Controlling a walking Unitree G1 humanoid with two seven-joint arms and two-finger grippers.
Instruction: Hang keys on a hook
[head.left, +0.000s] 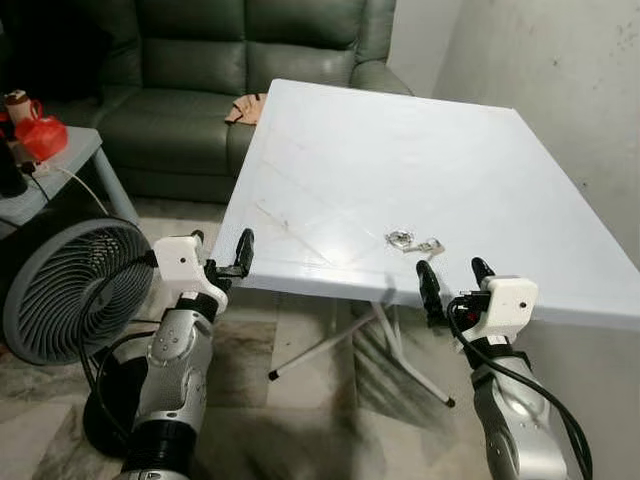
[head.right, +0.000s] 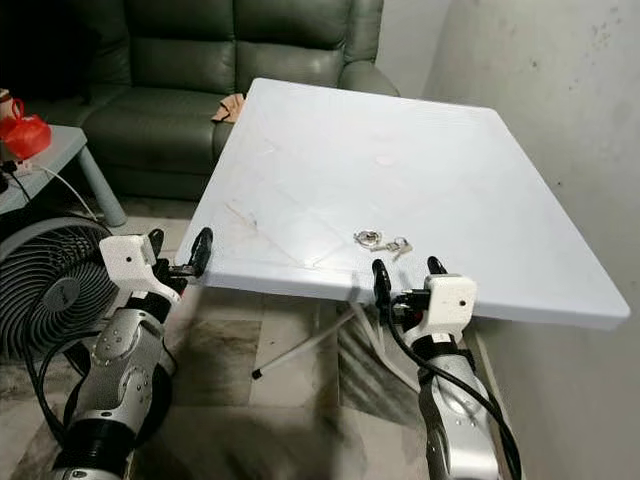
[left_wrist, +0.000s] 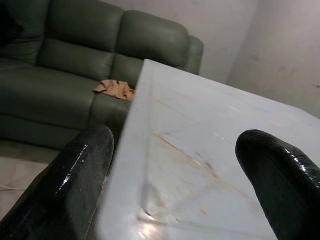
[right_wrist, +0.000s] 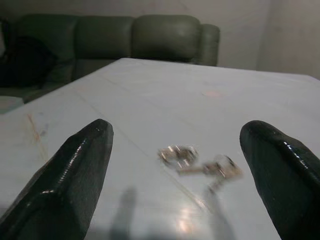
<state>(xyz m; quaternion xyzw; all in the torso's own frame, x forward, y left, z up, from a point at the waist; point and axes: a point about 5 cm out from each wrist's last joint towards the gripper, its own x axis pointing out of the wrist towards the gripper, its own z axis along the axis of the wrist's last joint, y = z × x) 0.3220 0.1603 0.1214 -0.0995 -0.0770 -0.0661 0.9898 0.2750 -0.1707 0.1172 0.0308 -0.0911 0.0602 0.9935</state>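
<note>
The keys (head.left: 414, 242) lay near the white table's (head.left: 420, 150) front edge — just ahead of the right gripper (head.left: 455, 280), fingers apart; left gripper (head.left: 222, 250) likewise spread, farther off.

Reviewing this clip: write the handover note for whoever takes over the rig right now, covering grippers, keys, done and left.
Left gripper: open, empty, at the white table's near left corner.
Right gripper: open, empty, at the near edge, lined up just short of the keys.
Keys: lying flat on the table near its front edge, untouched.
Done: approach to the table only.
Left: reach in with the right gripper, pick up the keys, find the hook and hang them.
</note>
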